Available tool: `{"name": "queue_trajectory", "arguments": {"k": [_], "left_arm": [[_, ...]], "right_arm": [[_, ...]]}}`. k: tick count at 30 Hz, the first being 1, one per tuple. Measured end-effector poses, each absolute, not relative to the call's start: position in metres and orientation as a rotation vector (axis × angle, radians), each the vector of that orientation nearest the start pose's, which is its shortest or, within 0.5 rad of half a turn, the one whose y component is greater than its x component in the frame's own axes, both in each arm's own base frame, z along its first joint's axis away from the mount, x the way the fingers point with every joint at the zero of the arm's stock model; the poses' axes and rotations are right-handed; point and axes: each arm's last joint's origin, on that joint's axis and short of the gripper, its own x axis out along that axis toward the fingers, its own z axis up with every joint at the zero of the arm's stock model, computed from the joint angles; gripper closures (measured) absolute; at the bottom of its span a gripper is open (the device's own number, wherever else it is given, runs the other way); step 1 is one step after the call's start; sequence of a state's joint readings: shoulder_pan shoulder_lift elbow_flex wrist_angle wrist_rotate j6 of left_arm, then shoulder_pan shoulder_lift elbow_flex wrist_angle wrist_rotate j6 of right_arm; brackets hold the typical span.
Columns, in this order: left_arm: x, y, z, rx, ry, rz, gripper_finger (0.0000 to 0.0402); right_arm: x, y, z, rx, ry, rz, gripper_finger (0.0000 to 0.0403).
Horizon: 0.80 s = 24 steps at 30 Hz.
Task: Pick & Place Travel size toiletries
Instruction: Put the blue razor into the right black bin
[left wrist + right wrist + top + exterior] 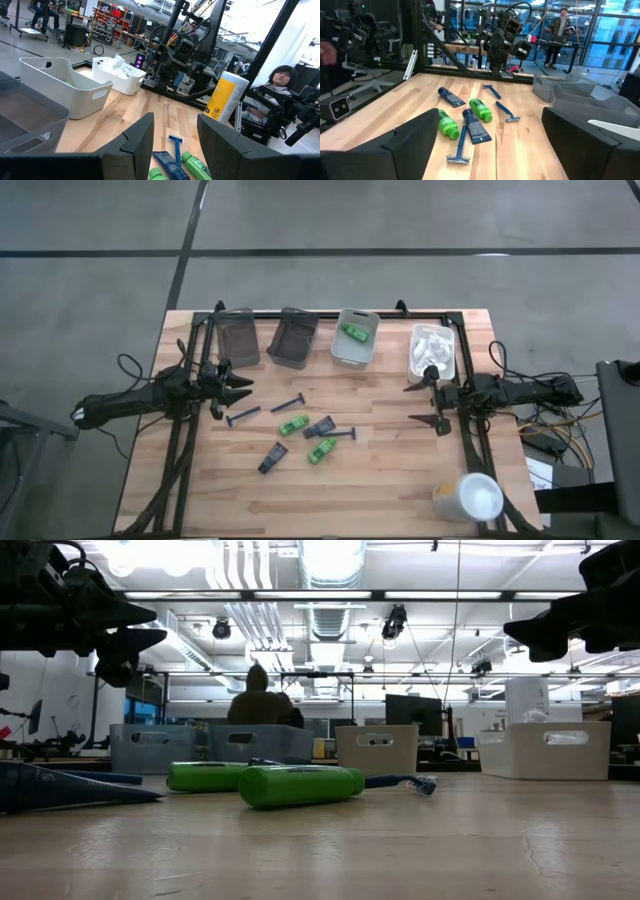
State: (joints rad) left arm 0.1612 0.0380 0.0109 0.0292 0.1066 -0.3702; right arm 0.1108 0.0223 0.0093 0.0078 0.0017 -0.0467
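The travel size toiletries lie loose mid-table: two green packs (293, 425) (321, 450), dark blue tubes (272, 457) (320, 426) and dark blue razors (288, 404) (240, 416). Another green pack (355, 332) lies in a pale bin (345, 352), and white crinkly packets (430, 345) lie in a white bin (447, 368). My left gripper (246, 392) hovers level at the table's left side, open and empty, its fingers (140, 135) pointing toward the items. My right gripper (412, 404) hovers level at the right side, wide open and empty, with the items lying ahead of it (480, 111).
Two empty grey bins (240, 338) (293, 338) stand along the far edge beside the other two. A large white canister stands near the front right corner. Bare wood (380, 490) stretches between the items and the front edge. A person sits beyond the table (262, 700).
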Motion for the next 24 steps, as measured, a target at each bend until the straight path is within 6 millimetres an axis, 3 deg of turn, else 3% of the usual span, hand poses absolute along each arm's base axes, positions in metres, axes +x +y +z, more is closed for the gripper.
{"name": "queue_trajectory", "arguments": {"k": [7, 15, 24], "left_arm": [[0.0985, 0.0129, 0.1671, -0.37, -0.012, 0.054, 0.0245], [0.0984, 0.0144, 0.1666, -0.369, -0.018, 0.106, 0.0245], [0.0983, 0.015, 0.1683, -0.596, -0.054, 0.118, 0.0245]], "right_arm": [[0.0979, 0.0109, 0.1657, -0.045, 0.003, 0.109, 0.0042], [0.0979, 0.0109, 0.1657, -0.045, 0.003, 0.109, 0.0063], [0.0979, 0.0108, 0.1657, -0.045, 0.002, 0.109, 0.0085]]}}
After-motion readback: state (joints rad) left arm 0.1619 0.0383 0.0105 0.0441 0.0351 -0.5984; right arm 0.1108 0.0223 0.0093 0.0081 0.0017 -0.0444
